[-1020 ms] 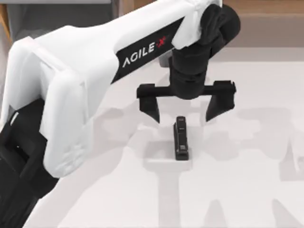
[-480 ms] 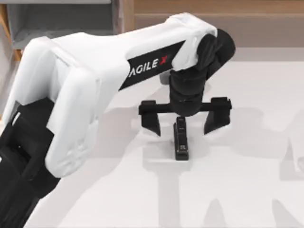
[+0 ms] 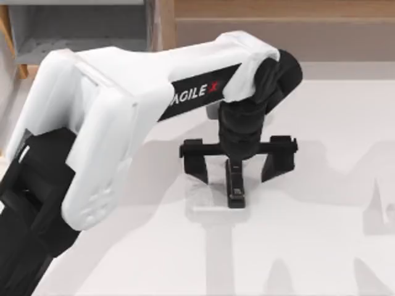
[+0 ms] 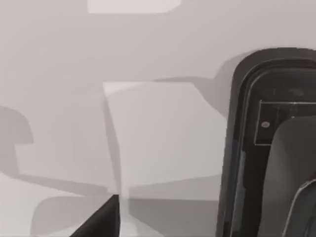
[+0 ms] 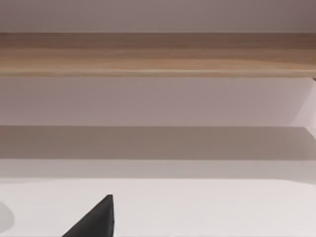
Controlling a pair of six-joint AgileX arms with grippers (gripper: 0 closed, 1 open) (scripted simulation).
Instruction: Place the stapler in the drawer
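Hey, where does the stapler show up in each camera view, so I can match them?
Top view: the stapler lies mid-table, between the fingers of the open left gripper.
Left wrist view: the stapler is seen close up, lying flat on the table.
Right wrist view: looks across the table toward the brown ledge.
Shared landmark: the white table.

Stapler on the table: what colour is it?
Black, glossy; the small slim stapler shows best in the top view.
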